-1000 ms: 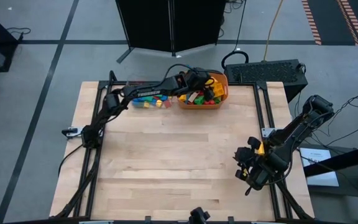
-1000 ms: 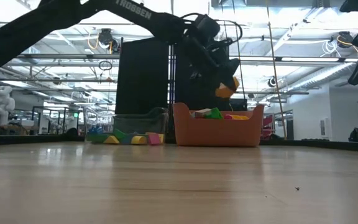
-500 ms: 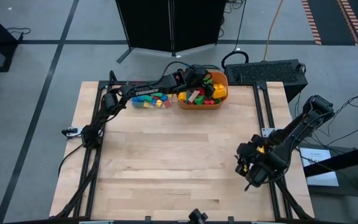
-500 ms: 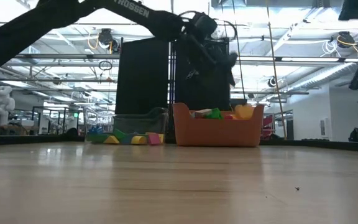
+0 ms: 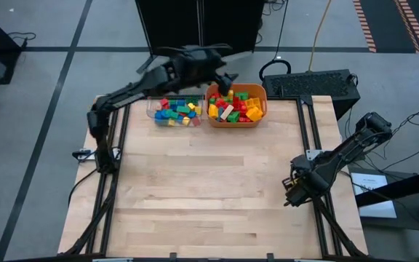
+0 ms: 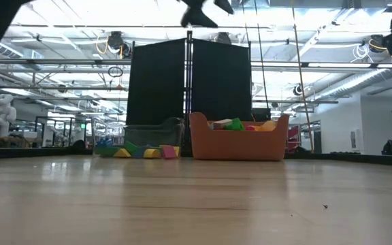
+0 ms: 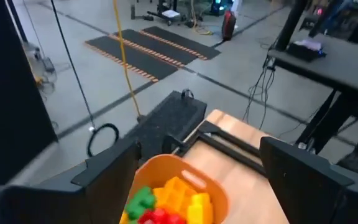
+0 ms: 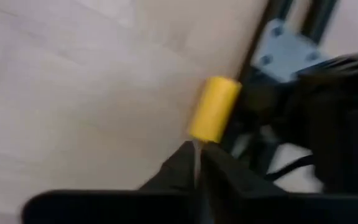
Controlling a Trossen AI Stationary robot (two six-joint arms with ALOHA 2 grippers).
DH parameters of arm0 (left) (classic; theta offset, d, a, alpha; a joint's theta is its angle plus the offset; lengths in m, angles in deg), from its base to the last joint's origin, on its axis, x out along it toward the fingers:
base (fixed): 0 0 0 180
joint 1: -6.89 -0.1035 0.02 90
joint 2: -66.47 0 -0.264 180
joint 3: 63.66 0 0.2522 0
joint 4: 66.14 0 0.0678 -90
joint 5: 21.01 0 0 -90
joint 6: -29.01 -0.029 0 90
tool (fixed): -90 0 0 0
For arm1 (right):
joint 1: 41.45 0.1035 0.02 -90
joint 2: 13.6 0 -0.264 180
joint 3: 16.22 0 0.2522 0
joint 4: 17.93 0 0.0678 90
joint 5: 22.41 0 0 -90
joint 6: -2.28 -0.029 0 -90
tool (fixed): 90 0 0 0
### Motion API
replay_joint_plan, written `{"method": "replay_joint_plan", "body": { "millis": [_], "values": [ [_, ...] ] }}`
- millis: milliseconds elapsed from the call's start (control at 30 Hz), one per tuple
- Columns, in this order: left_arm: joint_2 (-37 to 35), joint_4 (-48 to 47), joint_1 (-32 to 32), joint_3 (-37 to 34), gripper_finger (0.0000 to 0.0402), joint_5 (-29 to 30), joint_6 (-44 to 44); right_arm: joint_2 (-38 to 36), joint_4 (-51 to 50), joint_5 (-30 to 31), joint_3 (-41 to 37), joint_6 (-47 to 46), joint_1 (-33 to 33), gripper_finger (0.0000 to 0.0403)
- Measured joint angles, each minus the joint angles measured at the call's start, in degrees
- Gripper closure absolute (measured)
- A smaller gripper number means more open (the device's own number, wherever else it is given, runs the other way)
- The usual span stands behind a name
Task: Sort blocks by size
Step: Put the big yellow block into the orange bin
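1. lifted clear of the orange tub [image 5: 236,106] since half a second ago, the left gripper [image 5: 217,69] now sits above the tub's far rim in the upper middle of the high view; its two dark fingers [image 7: 114,171] are spread wide with nothing between them.
2. near the lower right of the high view, the right gripper [image 5: 295,191] has pulled in closer to the table's right edge; its fingers [image 8: 185,163] are pressed together, empty, with a yellow cylinder [image 8: 214,116] on the table beside the black frame rail just beyond the tips.
3. most of the light wooden table [image 5: 195,196] stretches across the middle of both views, its grain running side to side.
4. at the table's far edge the blocks [image 5: 235,107] fill the tub in a heap of red, yellow and green, small glossy plastic pieces, some studded; in the low view only their tops [image 6: 233,124] show over the rim.
5. just left of the tub, touching it, the clear plastic tray [image 5: 175,113] holds more small pieces in blue, green, yellow and red.
6. behind the table stands a black panel [image 6: 186,82].
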Motion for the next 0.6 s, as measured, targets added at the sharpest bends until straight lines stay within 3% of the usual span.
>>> {"method": "replay_joint_plan", "body": {
  "millis": [233,600],
  "values": [
    [-6.6,-6.1,-0.1,0.0,0.0063,0.1,-9.1,2.9,6.2,1.6,0.0,-10.3,-1.4,0.0401],
    [-8.9,-11.5,-1.1,-0.1,0.0063,1.8,-12.9,15.4,3.6,-7.1,-0.1,-12.2,-3.2,0.0402]
  ]
}}
